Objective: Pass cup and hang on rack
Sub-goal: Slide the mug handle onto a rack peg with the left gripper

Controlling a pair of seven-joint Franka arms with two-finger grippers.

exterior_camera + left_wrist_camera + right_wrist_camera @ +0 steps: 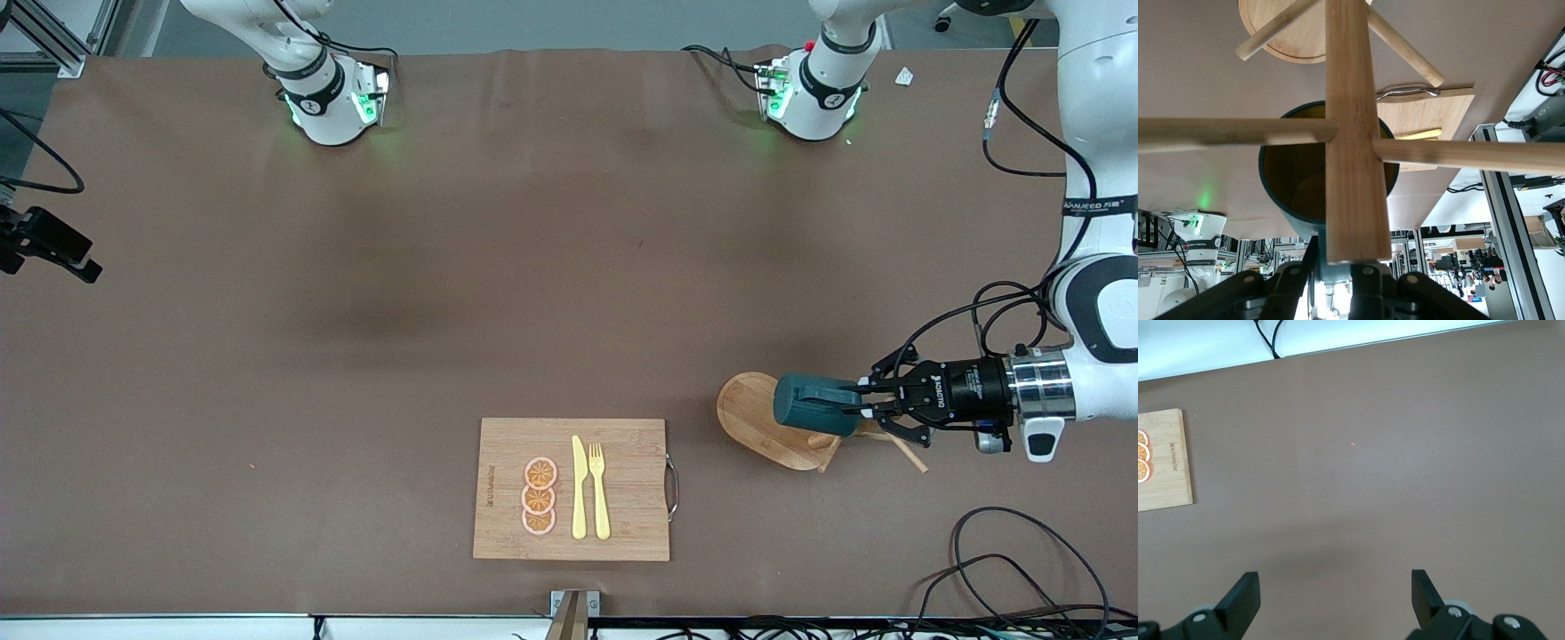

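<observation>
Cup (805, 401) sits clamped in our left gripper (861, 404), over the rack (766, 421) and against its post (1351, 133), toward the left arm's end of the table. Our right gripper (1335, 597) waits, fingers apart.

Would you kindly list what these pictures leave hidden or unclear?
- Cup handle: hidden in the left wrist view by the rack post; whether it sits on a peg cannot be told.
- Left gripper fingertips: covered by the cup.
- Right gripper: partly out of the front view, cut off by its edge.
</observation>
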